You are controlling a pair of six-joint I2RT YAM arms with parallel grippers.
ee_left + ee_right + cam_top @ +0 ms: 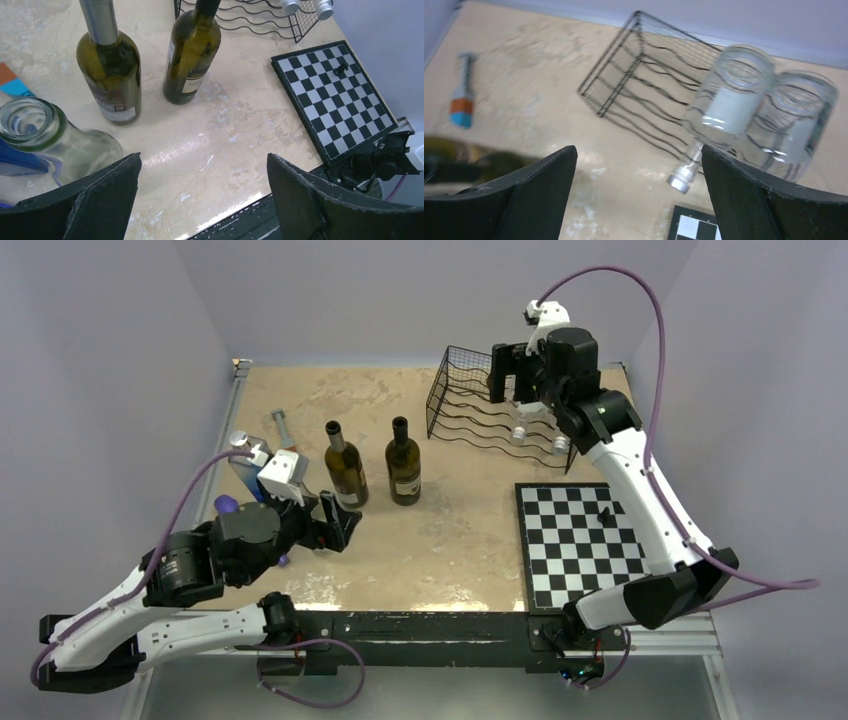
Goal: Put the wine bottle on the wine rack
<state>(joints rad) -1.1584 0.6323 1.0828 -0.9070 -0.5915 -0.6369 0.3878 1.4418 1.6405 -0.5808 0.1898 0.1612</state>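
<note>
Hovering above the wine rack [470, 405] at the far side of the table [450, 540], the right fingers [500, 370] stand wide apart and hold nothing. Two clear wine bottles [520, 434] lie in the rack, caps toward the chessboard [580, 540]. The left fingers [345, 525] sit near two upright green bottles [403, 465].

Left wrist: the left fingers [100, 200] are spread wide with only bare table between them, and a clear bottle [35, 130] is at the left edge.

Right wrist: the right fingers [749, 200] gape empty above the rack, and both clear wine bottles [731, 100] rest side by side in it.
</note>
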